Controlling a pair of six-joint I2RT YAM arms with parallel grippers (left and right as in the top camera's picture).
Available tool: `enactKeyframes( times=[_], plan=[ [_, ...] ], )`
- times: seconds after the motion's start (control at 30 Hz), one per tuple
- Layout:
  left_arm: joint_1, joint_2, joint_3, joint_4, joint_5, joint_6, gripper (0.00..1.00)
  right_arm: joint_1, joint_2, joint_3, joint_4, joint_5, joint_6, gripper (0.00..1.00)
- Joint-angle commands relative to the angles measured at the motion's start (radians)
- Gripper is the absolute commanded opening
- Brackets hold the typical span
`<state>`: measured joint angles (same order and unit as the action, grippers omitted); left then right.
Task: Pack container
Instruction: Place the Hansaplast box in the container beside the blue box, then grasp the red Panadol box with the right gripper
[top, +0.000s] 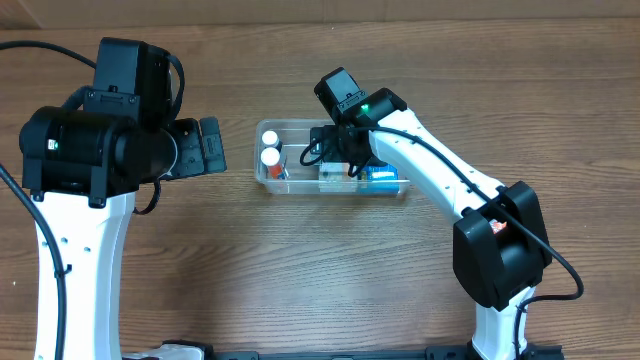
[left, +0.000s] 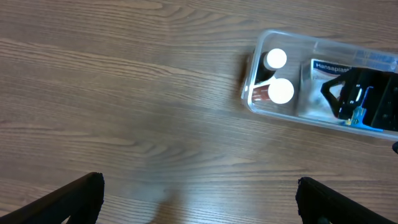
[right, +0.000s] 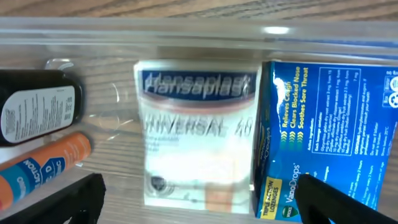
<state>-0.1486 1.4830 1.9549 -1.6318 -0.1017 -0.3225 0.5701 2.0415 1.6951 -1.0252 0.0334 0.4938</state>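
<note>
RIGHT ARM OVER THE BIN: My right gripper (top: 340, 152) hangs above the container (top: 300, 190) and hides part of its middle from the overhead camera. The bottles (top: 271, 147) at the left end, the near edge of the white Hansaplast box and a strip of blue at the right end show there. My right wrist view cuts off the dark bottle (right: 37, 112) and the orange bottle (right: 43, 165) at its left edge, and the blue VapoDrops box (right: 329, 124) at its right. My left wrist view loses the container's far end. The container sits near the middle of a wood-grain table (top: 300, 280), which fills every view. Inside I count two bottles and two boxes, with the Hansaplast box (right: 196, 124) just beside the blue one. My right jaws are spread wide above the boxes, gripping nothing. My left gripper (left: 199, 193) is also spread wide, well apart from the container.
</note>
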Motion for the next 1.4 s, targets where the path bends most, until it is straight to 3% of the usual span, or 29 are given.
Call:
enactKeyframes(
  times=[0.0,0.13,0.33,0.47,0.63,0.8,1.07,1.37],
  plan=[
    [0.004,0.001,0.011,-0.002,-0.005,-0.014,1.00,0.004,0.012,0.013,-0.005,0.009,0.001,1.00],
    [0.004,0.001,0.011,-0.002,-0.006,-0.014,1.00,-0.006,-0.024,0.016,-0.064,0.043,0.018,1.00],
    [0.004,0.001,0.011,-0.002,-0.006,-0.014,1.00,-0.076,-0.320,0.018,-0.179,0.240,0.186,1.00],
    [0.004,0.001,0.011,-0.010,-0.006,-0.014,1.00,-0.267,-0.517,0.017,-0.287,0.243,0.309,1.00],
    [0.004,0.001,0.011,-0.013,-0.006,-0.014,1.00,-0.538,-0.543,-0.021,-0.437,0.211,0.307,1.00],
    [0.004,0.001,0.011,-0.010,-0.006,-0.014,1.00,-0.698,-0.541,-0.249,-0.318,0.074,0.164,1.00],
    [0.004,0.001,0.011,-0.010,-0.006,-0.014,1.00,-0.740,-0.494,-0.633,-0.020,0.069,0.077,1.00],
    [0.004,0.001,0.011,-0.007,-0.006,-0.014,1.00,-0.740,-0.364,-0.729,0.110,0.069,0.074,1.00]
  ],
)
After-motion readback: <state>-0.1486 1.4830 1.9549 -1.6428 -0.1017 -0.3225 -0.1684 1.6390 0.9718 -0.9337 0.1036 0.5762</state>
